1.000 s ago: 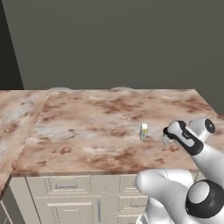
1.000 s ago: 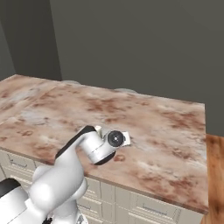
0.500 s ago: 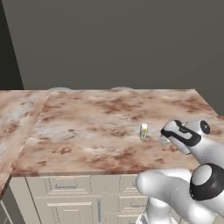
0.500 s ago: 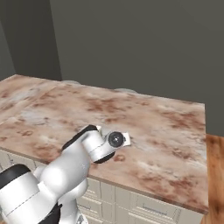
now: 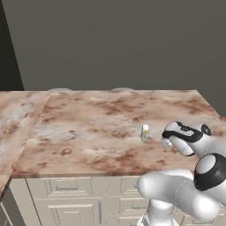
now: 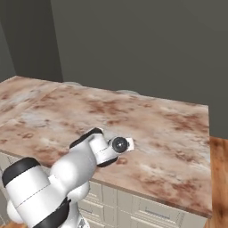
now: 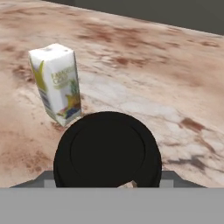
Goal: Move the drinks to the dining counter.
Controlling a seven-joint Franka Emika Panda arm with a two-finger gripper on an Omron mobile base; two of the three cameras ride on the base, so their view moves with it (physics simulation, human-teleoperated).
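Drinks are both seen at the dining counter [image 5: 88,128]: the white carton [image 7: 56,83] stands upright on the stone, and the black-lidded cup [image 7: 107,151] is held close beside it, clamped in the tool [image 5: 167,140], judged ready to be set down.

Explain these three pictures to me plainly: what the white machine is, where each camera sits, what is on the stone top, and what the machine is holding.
The white machine is a robot arm with a two-finger gripper on a driving base. Two pictures come from cameras on that base, behind the arm on its left and right. The third looks along the hand itself. On the dining counter stands a small white carton, upright. In the hand view, the round black lid close to the camera belongs to a cup, which seems to sit between the fingers, beside the carton. The grip itself is hidden.
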